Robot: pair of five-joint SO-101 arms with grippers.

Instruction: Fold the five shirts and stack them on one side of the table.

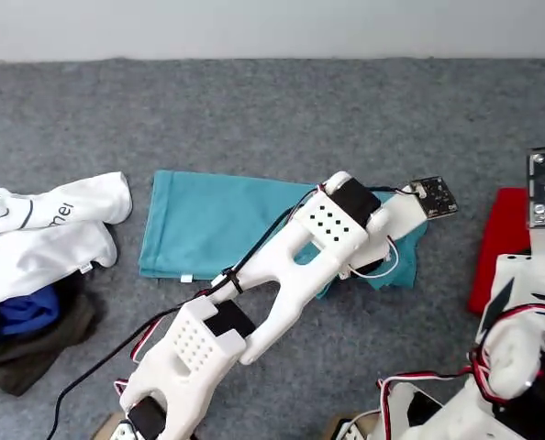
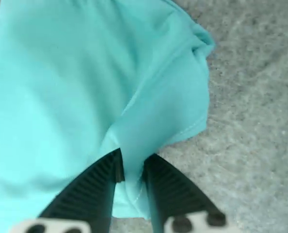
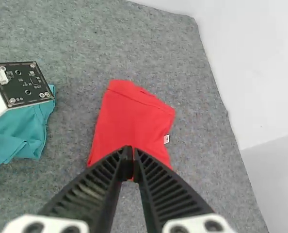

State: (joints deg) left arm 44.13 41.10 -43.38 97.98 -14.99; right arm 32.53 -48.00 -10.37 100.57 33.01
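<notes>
A teal shirt (image 1: 208, 225) lies partly folded in the middle of the grey table, its right end bunched up. My left arm (image 1: 291, 275) stretches over that end. In the left wrist view my left gripper (image 2: 133, 167) is shut on a raised fold of the teal shirt (image 2: 61, 73). A folded red shirt (image 1: 502, 243) lies at the right edge of the table. My right gripper (image 3: 130, 154) hangs above the near end of the red shirt (image 3: 132, 126), shut with nothing between its fingers.
At the left edge a crumpled white shirt (image 1: 34, 229) lies on a blue shirt (image 1: 20, 316) and a dark one (image 1: 34, 353). The left arm's camera board (image 3: 20, 82) sits over the teal cloth (image 3: 13, 136). Bare grey table (image 1: 346, 110) stretches behind.
</notes>
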